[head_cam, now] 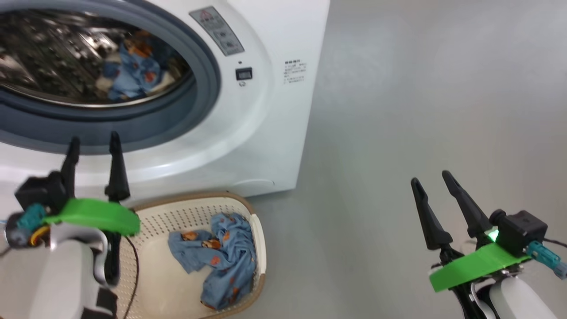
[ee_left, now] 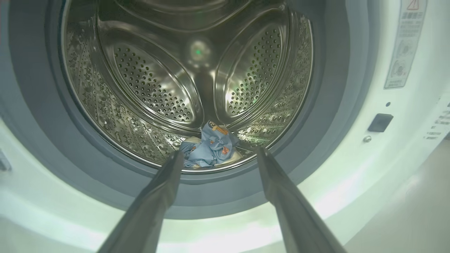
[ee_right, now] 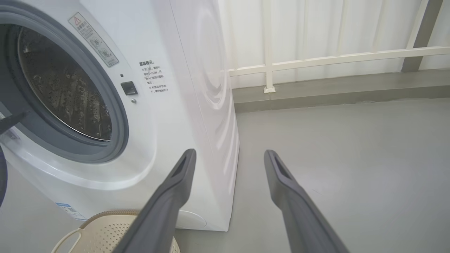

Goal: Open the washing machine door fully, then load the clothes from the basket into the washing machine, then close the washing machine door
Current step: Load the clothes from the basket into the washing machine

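Head view: crumpled blue clothes (head_cam: 228, 257).

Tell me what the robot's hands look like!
The left gripper and right gripper each have two long, pointed black fingers on a bright green plate. A boxy black camera with a teal plug sits beside it. The forearms are smooth and white.

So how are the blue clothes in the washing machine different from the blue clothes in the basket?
The drum clothes lie at the bottom of the steel drum; the basket clothes lie in the cream basket. The drum clothes are bunched into a tight little heap; the basket clothes sprawl looser and longer. Both are soft blue fabric with small orange figures.
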{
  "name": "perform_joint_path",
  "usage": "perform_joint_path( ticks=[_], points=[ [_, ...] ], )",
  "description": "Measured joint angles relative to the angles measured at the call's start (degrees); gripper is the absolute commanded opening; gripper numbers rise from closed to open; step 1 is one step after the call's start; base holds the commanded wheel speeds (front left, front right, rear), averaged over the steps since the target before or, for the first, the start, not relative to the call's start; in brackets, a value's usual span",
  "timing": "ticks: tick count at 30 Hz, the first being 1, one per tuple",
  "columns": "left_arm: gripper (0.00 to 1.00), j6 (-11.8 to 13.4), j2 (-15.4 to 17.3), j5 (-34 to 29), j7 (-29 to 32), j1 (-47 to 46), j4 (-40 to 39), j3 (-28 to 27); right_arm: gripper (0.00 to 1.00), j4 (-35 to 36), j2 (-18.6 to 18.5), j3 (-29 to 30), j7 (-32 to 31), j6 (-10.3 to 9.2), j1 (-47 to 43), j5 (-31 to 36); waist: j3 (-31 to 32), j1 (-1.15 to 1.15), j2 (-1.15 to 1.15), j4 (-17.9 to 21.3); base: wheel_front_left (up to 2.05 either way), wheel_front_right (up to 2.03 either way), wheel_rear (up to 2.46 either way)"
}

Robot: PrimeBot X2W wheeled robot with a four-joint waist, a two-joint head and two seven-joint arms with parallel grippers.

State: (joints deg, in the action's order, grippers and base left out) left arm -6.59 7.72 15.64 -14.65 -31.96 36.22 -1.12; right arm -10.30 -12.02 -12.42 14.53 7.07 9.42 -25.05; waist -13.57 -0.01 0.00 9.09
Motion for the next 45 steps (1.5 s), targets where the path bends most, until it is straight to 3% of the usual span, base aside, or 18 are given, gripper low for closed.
perform_joint_path(
  ticks=[17, 28, 45],
  points=[
    [1.0, -0.5, -3.4, -2.5, 0.0, 13.9, -7.9, -3.0, 1.0, -0.1, -1.6, 1.6, 0.0, 0.0, -4.9, -0.2, 6.4, 0.0, 0.0, -3.8, 0.0, 0.0, 0.0],
    [1.0, -0.6, -3.8, -4.2, 0.0, 22.8, -14.1, -4.3, 1.0, 0.3, -1.9, 2.8, 0.0, 0.0, -8.1, -0.2, 9.1, 0.0, 0.0, -5.8, 0.0, 0.0, 0.0],
    [1.0, -0.9, -4.9, -4.3, 0.0, 28.9, -19.2, -5.3, 1.0, 0.7, -1.9, 3.6, 0.0, 0.0, -10.0, -0.1, 10.3, 0.01, 0.0, -5.8, 0.0, 0.0, 0.0]
  ],
)
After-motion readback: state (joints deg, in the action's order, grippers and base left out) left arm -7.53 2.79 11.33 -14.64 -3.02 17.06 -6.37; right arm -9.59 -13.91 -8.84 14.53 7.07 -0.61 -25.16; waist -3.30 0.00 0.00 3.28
